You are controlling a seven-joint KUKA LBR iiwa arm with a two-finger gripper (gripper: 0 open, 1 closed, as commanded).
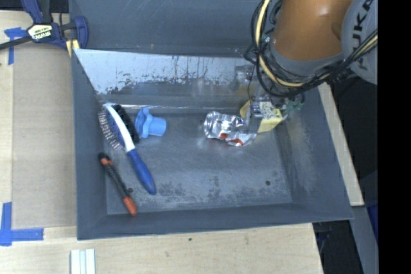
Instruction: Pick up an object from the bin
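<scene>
Grey bin [212,170] with brush [128,144], blue cap [151,125], crumpled foil [225,128], screwdriver [117,184]

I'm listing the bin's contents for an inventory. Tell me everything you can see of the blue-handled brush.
The brush lies flat and slanted on the floor of the bin, at its left side. Its blue handle, plastic by the look, points toward the near wall. The white neck and head point toward the far wall, with pale bristles splayed leftward. A blue plastic piece lies right of the head; whether they touch is unclear.
</scene>
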